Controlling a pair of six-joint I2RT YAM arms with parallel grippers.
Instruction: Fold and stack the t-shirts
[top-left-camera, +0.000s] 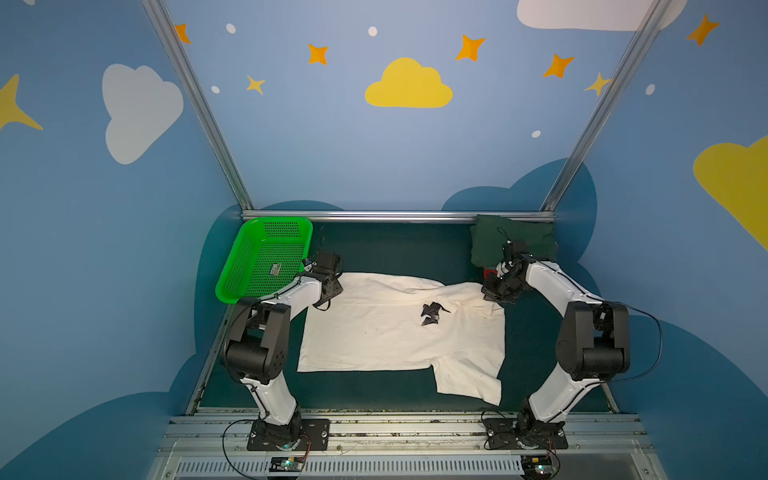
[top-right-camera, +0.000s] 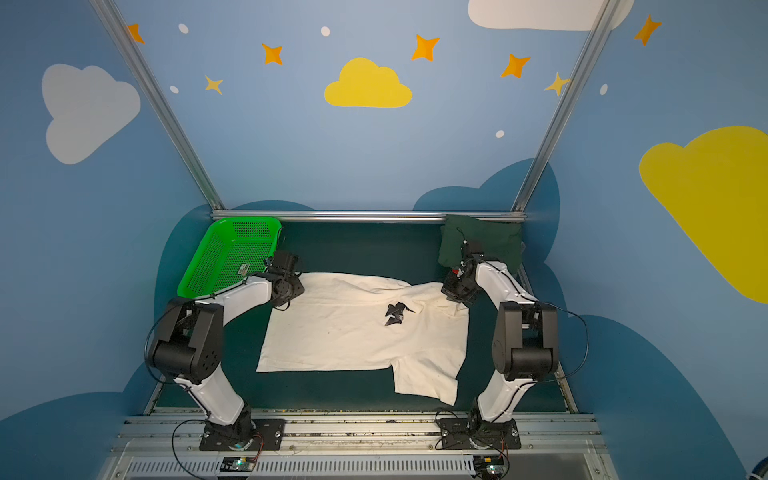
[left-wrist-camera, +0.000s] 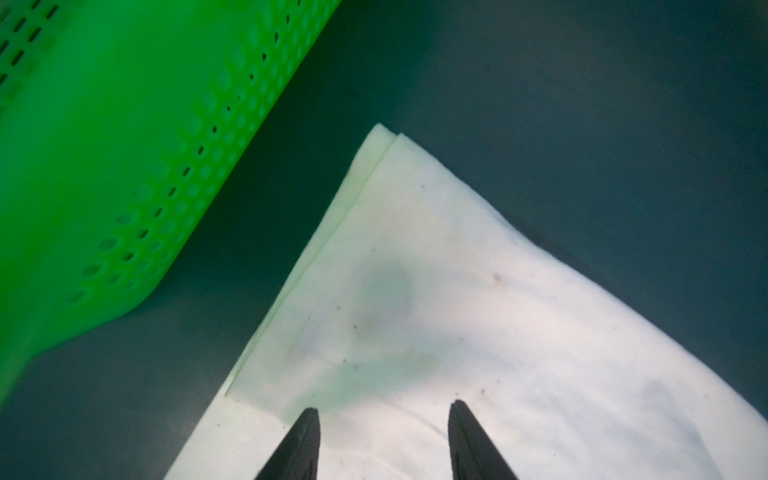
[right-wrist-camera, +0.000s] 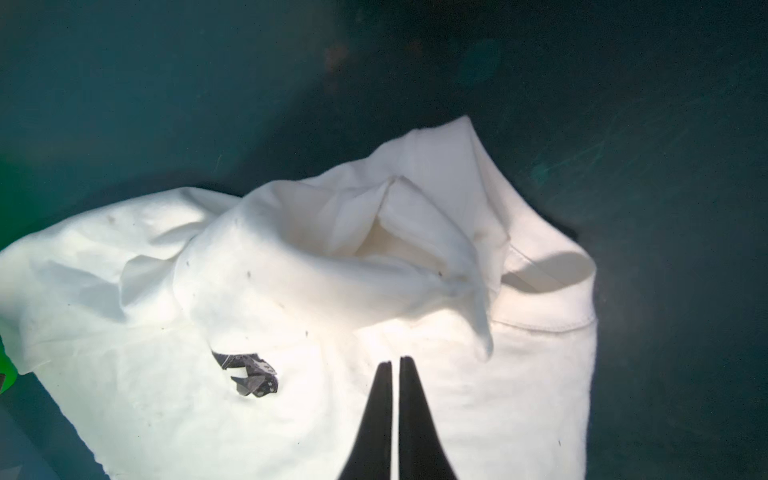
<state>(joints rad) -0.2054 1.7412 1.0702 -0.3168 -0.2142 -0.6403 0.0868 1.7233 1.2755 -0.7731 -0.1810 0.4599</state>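
Observation:
A cream t-shirt (top-left-camera: 399, 328) (top-right-camera: 361, 328) with a small black-and-grey print (top-left-camera: 432, 313) (right-wrist-camera: 249, 374) lies spread on the dark green table, one sleeve toward the front right. My left gripper (left-wrist-camera: 383, 405) (top-left-camera: 332, 293) hangs open over its far left corner (left-wrist-camera: 386, 137), with only cloth showing between the fingers. My right gripper (right-wrist-camera: 395, 359) (top-left-camera: 494, 297) is shut at the far right shoulder, tips just above the cloth beside a rumpled sleeve fold (right-wrist-camera: 415, 249). A folded dark green t-shirt (top-left-camera: 513, 243) (top-right-camera: 482, 241) lies at the back right, with a sliver of red t-shirt (top-left-camera: 488, 272) under it.
A bright green perforated basket (top-left-camera: 266, 257) (top-right-camera: 232, 257) (left-wrist-camera: 124, 145) leans at the back left, close to the left wrist. A metal rail (top-left-camera: 395, 215) borders the back of the table, and both arm bases stand on the front rail (top-left-camera: 395, 428).

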